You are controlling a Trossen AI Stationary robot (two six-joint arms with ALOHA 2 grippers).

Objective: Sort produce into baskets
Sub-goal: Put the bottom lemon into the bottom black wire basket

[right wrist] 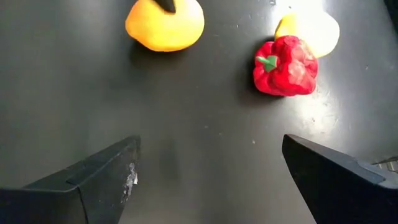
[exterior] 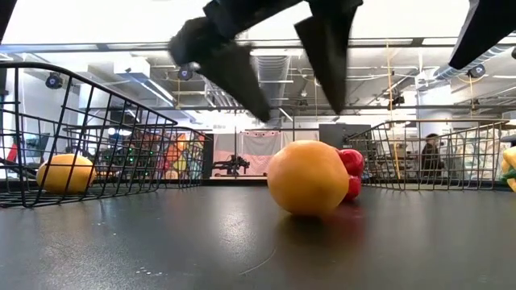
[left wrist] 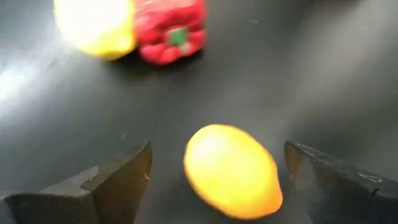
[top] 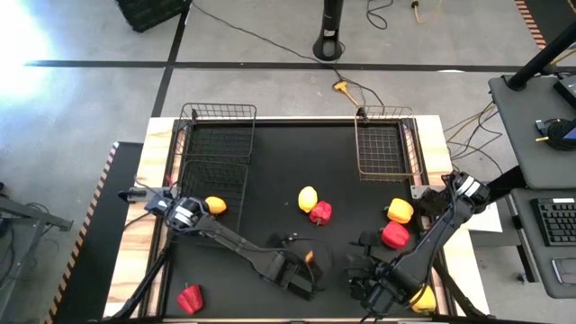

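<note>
The left end effector point(left wrist: 214, 180) hangs low over the front middle of the black bench point(top: 270, 171), its two dark fingers spread wide and holding nothing. Directly between them, in the left wrist view, lies an orange lemon-like oval point(left wrist: 231, 169) resting on the bench, not yet touched on either side. Its long axis runs slantwise across the gap between the fingers rather than straight along it, so the grip would, in my judgement, close partly on the longer span unless the wrist turns a little. In the low view the same oval point(exterior: 308, 176) sits under the spread fingers, which stand above its top, so the move that remains is mainly a short descent. Farther off lie a pale yellow oval point(top: 308, 198) and a red pepper point(top: 320, 212), touching or nearly so. The right end effector point(right wrist: 208, 180) waits just beside the left one, also wide open and empty, looking towards the same pieces; the left arm is clearly the nearer to the orange oval. One orange piece point(top: 215, 205) already lies in the near left basket point(top: 214, 184), which seems the likely home for this one.
</note>
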